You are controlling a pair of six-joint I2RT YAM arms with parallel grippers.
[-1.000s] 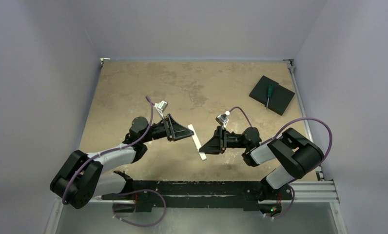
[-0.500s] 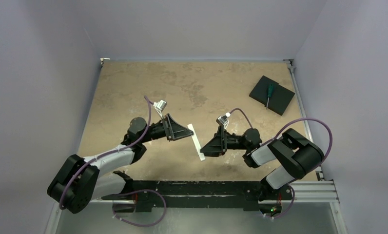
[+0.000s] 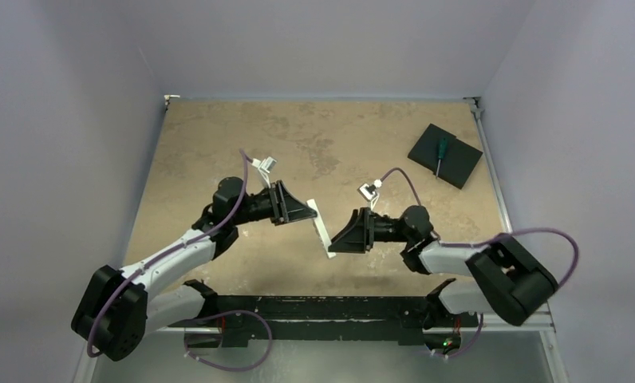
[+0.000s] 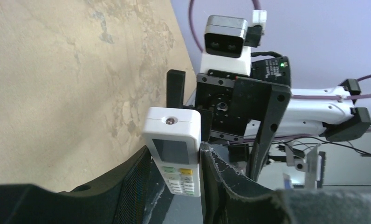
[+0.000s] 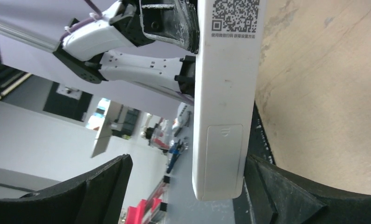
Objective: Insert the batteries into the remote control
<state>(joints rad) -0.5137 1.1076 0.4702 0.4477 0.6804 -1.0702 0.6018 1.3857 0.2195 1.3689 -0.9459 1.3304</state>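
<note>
- Remote control (image 3: 321,230): held off the table (image 3: 218,144) between the two arms, tilted, long axis running roughly away from the bases
- Left gripper (image 3: 308,214): partly closed and clamped on the remote's long edges at the display half. In the left wrist view the display and green, yellow and white buttons face that camera, with a finger (image 4: 127,186) against each side
- Right gripper (image 3: 336,242): jaws wide apart, holding nothing. The remote's free end sits between them, just beside one finger (image 5: 277,191), with a broad gap to the other; cannot tell whether the near finger touches
- Right wrist view: the back of the remote faces this arm, QR label (image 5: 235,16) further up, battery cover (image 5: 223,158) closed at the free end
- Batteries: not seen in any view, position unknown
- Black pad (image 3: 458,167) with a screwdriver (image 3: 440,152) lying on it, far right corner, well apart from both arms
- Handling, judged: light, rigid plastic shell, smooth and probably slippery on the flat faces. It is thin, so a hard squeeze across the faces could press buttons. Best hold is across the narrow long edges, clear of the cover, as the left gripper has it
- The cover probably slides off toward the free end and wants a light fingertip push at its small mark, with the left grip resisting
- Risk: the remote pivots in the left jaws under that push
</note>
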